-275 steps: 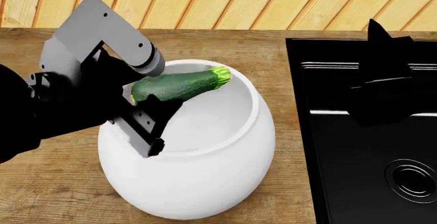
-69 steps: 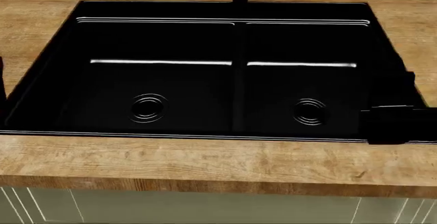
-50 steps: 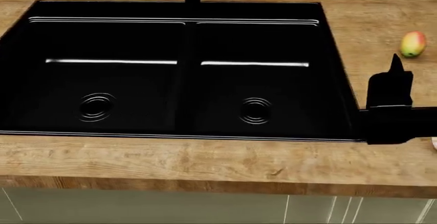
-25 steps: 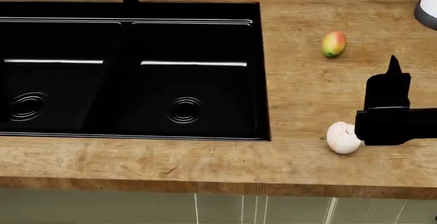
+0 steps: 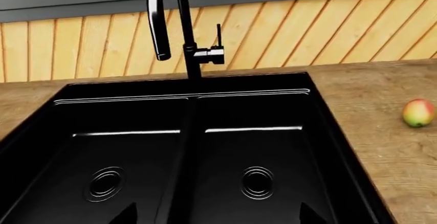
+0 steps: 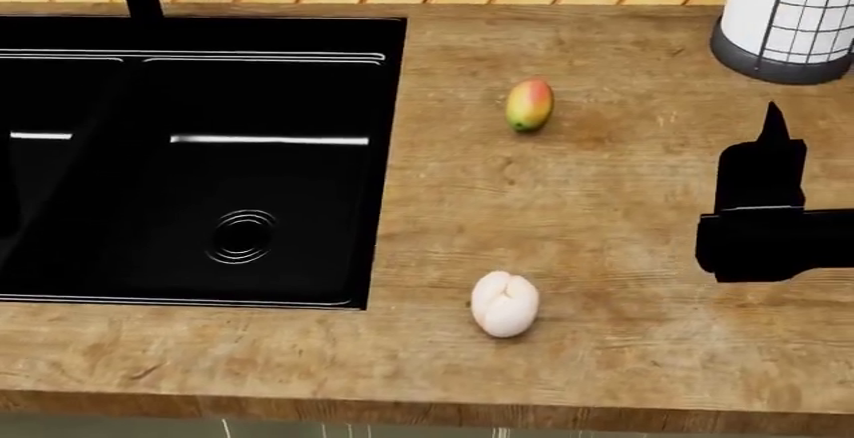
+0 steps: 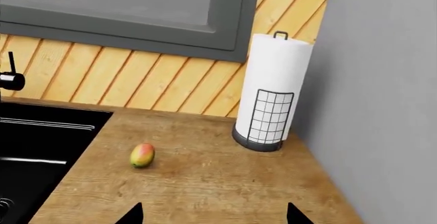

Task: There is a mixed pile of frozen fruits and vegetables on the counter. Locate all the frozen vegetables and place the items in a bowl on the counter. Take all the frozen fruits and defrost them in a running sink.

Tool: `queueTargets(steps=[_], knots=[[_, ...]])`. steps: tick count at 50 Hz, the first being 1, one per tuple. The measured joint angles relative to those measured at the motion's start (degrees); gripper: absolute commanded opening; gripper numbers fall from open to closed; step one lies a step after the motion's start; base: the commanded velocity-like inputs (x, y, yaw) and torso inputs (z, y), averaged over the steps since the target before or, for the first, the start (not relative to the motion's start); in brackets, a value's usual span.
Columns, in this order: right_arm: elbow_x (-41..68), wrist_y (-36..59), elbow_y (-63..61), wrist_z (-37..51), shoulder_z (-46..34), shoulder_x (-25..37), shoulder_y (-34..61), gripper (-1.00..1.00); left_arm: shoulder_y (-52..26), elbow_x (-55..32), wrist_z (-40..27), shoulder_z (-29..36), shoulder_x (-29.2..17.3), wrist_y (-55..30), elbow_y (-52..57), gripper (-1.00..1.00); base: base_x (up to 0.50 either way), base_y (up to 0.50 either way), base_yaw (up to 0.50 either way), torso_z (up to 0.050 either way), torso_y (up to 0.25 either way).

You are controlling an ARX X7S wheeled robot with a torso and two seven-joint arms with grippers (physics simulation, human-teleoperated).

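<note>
The black sink (image 6: pixel 187 158) fills the left of the bench (image 6: pixel 601 208), its faucet (image 5: pixel 174 24) arching over the divider between the two basins. The left claw shows only as two dark tips well apart above the basins, holding nothing. Right of the sink, the pale lobed fruit (image 6: pixel 505 304) lies near the bench's front edge, and the mango (image 6: pixel 529 104) lies farther back. Further right, the right claw (image 6: pixel 761 218) hovers over bare wood, tips spread and empty. A paper towel roll (image 7: pixel 273 96) in its wire holder stands in the far right corner.
</note>
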Motion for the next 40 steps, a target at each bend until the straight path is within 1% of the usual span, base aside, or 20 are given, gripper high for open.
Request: queueTargets(steps=[15,30,35,40], knots=[[0.3,-1.0,0.0,0.3,0.6,0.1,-1.5,1.0,0.0,0.2,0.0,0.2,0.1,0.2,-0.1,1.0,0.01,-0.01,0.0,0.0,0.0],[-0.2,-1.5,-0.2,0.2,0.6,0.1,-2.3,1.0,0.1,0.4,0.2,0.4,0.0,0.3,-0.2,1.0,0.16,-0.34,0.0,0.0,0.0],[-0.5,-1.6,-0.4,0.0,0.5,0.0,-2.4,1.0,0.1,0.4,0.2,0.5,0.1,0.3,-0.3,1.0,0.32,-0.26,0.0,0.0,0.0],[-1.0,-1.7,-0.5,-0.2,0.4,0.0,-2.5,1.0,0.0,0.6,0.1,0.8,0.6,0.4,-0.5,1.0,0.4,-0.06,0.0,0.0,0.0]])
